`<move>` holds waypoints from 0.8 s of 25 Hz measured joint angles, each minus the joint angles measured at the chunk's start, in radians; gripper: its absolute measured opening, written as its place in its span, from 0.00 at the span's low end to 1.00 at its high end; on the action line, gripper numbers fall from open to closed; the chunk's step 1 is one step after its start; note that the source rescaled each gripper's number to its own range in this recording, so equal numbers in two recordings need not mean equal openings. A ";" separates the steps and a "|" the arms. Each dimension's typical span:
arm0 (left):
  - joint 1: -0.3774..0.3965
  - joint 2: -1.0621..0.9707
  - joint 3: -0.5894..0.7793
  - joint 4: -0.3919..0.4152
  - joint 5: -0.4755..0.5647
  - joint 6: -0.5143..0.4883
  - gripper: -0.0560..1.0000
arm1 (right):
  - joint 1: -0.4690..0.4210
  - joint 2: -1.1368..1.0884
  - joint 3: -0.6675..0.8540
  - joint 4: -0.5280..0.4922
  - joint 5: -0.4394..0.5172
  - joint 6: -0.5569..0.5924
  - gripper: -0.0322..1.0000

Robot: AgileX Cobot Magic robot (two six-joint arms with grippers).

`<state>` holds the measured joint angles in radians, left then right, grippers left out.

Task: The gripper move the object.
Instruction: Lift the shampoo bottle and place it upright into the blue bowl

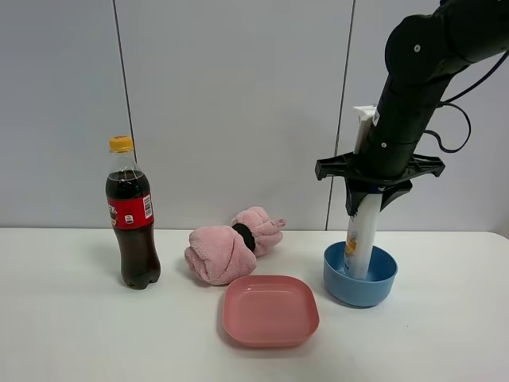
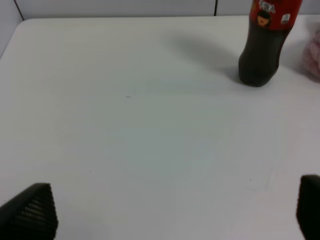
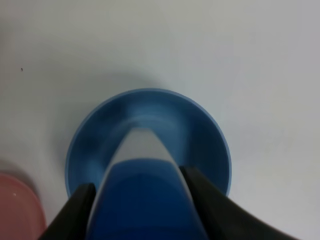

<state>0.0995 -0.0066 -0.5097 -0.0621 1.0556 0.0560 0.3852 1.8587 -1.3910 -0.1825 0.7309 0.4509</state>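
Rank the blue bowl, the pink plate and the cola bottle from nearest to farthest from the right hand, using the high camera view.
1. blue bowl: directly under the right hand, which grips the white bottle.
2. pink plate: left of the bowl, nearer the table's front.
3. cola bottle: far left.

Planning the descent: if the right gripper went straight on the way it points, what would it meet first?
The blue bowl, directly below. The right gripper is shut on the white bottle, whose base looks already inside it, perhaps touching.
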 joint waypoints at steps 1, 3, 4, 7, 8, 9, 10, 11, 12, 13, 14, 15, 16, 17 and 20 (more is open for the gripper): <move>0.000 0.000 0.000 0.000 0.000 0.000 1.00 | 0.000 0.000 0.016 0.000 -0.023 0.002 0.03; 0.000 0.000 0.000 0.000 0.000 0.000 1.00 | 0.000 0.002 0.042 -0.002 -0.061 0.006 0.03; 0.000 0.000 0.000 0.000 0.000 0.000 1.00 | 0.000 0.002 0.050 -0.002 -0.073 0.007 0.03; 0.000 0.000 0.000 0.000 0.000 0.000 1.00 | 0.000 0.003 0.065 -0.004 -0.086 0.012 0.03; 0.000 0.000 0.000 0.000 0.000 0.000 1.00 | -0.001 0.003 0.069 -0.004 -0.087 0.016 0.03; 0.000 0.000 0.000 0.000 0.000 0.000 1.00 | -0.001 0.003 0.071 -0.004 -0.086 0.018 0.03; 0.000 0.000 0.000 0.000 0.000 0.000 1.00 | -0.002 0.003 0.071 -0.004 -0.084 0.019 0.03; 0.000 0.000 0.000 0.000 0.000 0.000 1.00 | -0.004 0.003 0.072 -0.004 -0.082 0.021 0.03; 0.000 0.000 0.000 0.000 0.000 0.000 1.00 | -0.005 0.003 0.072 -0.004 -0.080 0.023 0.03; 0.000 0.000 0.000 0.000 0.000 0.000 1.00 | -0.007 0.003 0.072 -0.004 -0.080 0.023 0.03; 0.000 0.000 0.000 0.000 0.000 0.000 1.00 | -0.007 0.003 0.072 -0.004 -0.078 0.024 0.03; 0.000 0.000 0.000 0.000 0.000 0.000 1.00 | -0.009 0.003 0.072 -0.004 -0.075 0.024 0.03; 0.000 0.000 0.000 0.000 0.000 0.000 1.00 | -0.009 0.003 0.072 -0.004 -0.070 0.024 0.03; 0.000 0.000 0.000 0.000 0.000 0.000 1.00 | -0.009 0.003 0.072 -0.004 -0.068 0.024 0.03; 0.000 0.000 0.000 0.000 0.000 0.000 1.00 | -0.009 0.003 0.072 -0.004 -0.062 0.024 0.03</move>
<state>0.0995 -0.0066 -0.5097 -0.0621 1.0556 0.0560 0.3767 1.8616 -1.3186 -0.1861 0.6686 0.4749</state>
